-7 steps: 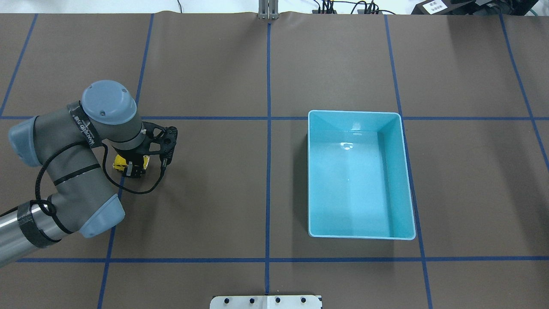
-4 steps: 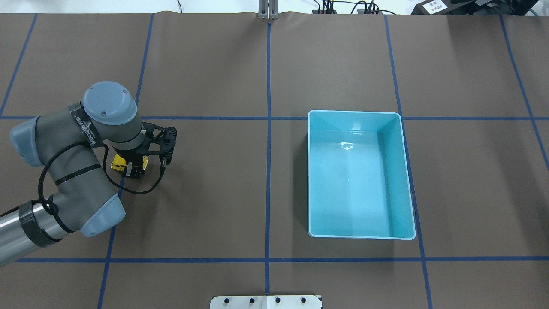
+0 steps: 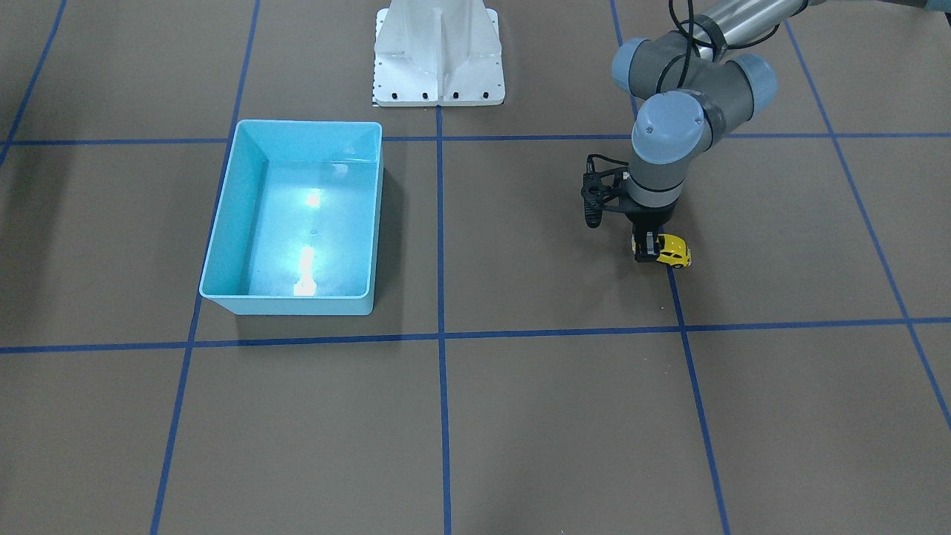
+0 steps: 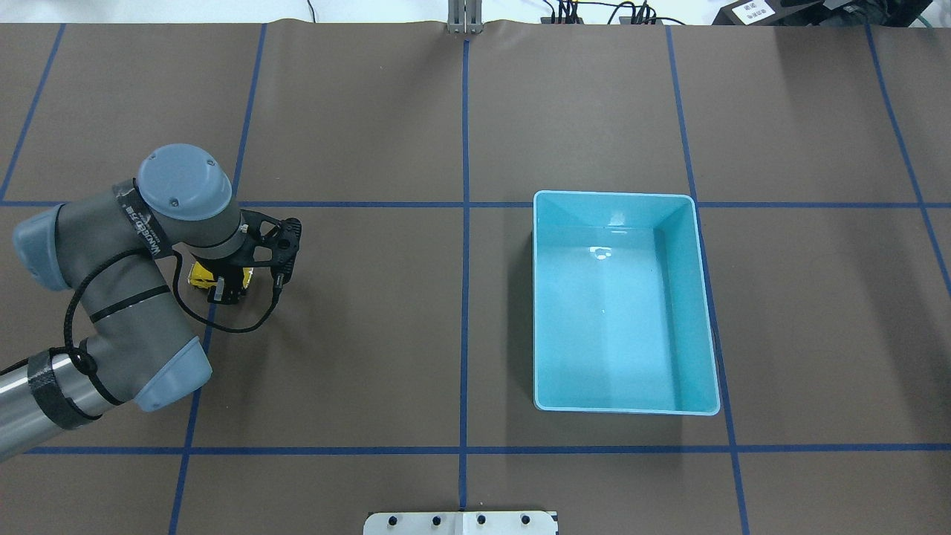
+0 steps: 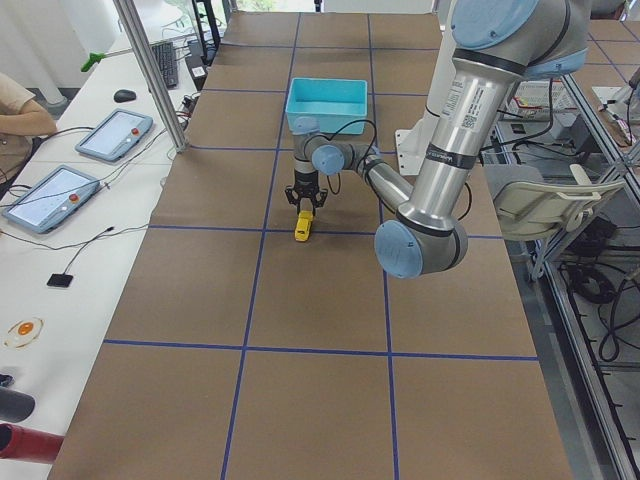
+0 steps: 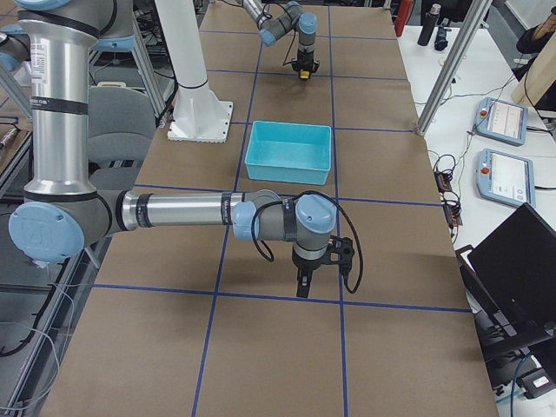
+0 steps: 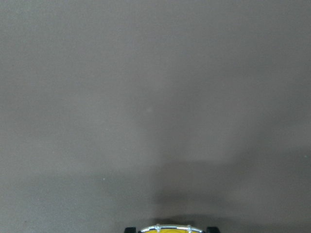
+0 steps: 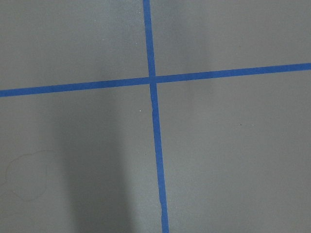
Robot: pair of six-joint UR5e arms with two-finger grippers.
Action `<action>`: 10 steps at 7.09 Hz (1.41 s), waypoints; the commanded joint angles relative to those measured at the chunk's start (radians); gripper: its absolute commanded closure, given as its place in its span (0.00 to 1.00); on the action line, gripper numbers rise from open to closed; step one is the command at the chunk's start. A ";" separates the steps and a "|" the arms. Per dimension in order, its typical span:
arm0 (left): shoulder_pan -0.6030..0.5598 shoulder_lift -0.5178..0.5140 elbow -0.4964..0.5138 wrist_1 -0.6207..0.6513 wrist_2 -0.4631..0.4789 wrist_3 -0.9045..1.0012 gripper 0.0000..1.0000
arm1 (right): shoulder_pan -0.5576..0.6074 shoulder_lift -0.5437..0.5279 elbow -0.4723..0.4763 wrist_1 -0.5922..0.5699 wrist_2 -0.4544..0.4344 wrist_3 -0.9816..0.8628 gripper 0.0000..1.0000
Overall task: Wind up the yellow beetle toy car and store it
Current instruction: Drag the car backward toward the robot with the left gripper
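The yellow beetle toy car (image 3: pixel 674 253) sits on the brown table on my left side, also seen as the car (image 4: pixel 198 275) half hidden under the wrist. My left gripper (image 3: pixel 647 253) points straight down and is shut on the car's one end. In the left wrist view only the car's chrome bumper (image 7: pixel 165 228) shows at the bottom edge. The light-blue bin (image 4: pixel 536 312) stands empty on the right half. My right gripper (image 6: pixel 301 287) hangs low over the table near a tape crossing; I cannot tell whether it is open or shut.
Blue tape lines (image 4: pixel 465 223) divide the brown table cover into squares. The white robot base plate (image 3: pixel 438 56) stands at the table's robot side. Tablets (image 5: pixel 60 195) and a person's arm (image 5: pixel 22 115) are on a side desk beyond the table.
The left arm has shifted a little toward the table's far side and left, taking the car along the table with it. The bin has not moved.
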 commanded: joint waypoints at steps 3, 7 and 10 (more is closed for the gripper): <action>-0.002 0.043 -0.004 -0.052 0.000 0.000 1.00 | 0.000 0.000 0.002 -0.002 0.000 0.000 0.01; -0.006 0.074 -0.005 -0.067 -0.017 0.006 1.00 | 0.000 0.000 0.002 -0.003 0.000 0.000 0.01; -0.014 0.110 -0.008 -0.113 -0.031 0.008 1.00 | 0.000 -0.005 0.008 -0.003 0.000 -0.002 0.01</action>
